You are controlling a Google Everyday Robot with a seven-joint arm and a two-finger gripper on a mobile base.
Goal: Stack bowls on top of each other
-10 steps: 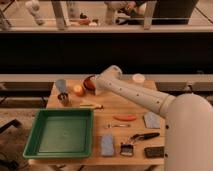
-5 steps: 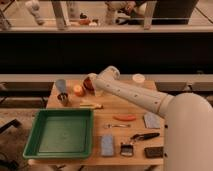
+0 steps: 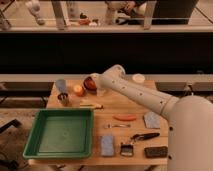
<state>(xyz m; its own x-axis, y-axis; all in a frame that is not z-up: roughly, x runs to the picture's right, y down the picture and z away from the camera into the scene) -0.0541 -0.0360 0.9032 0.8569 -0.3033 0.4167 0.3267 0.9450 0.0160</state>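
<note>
A red-orange bowl (image 3: 88, 82) is at the far left-middle of the wooden table (image 3: 135, 102), standing upright, its dark reddish inside seen from above. I cannot tell whether that dark patch is the dark purple bowl; no separate purple bowl shows. My gripper (image 3: 95, 83) is right at this bowl, at the end of the white arm (image 3: 135, 92) that reaches in from the right. The wrist hides most of the gripper.
A pale blue cup (image 3: 61, 85), a small metal cup (image 3: 63, 98) and an orange fruit (image 3: 78, 90) stand left of the bowl. A green tray (image 3: 65, 132) fills the front left. A carrot-like piece (image 3: 125, 117), blue sponge (image 3: 107, 145), brush (image 3: 126, 149) and cloth (image 3: 152, 120) lie front right.
</note>
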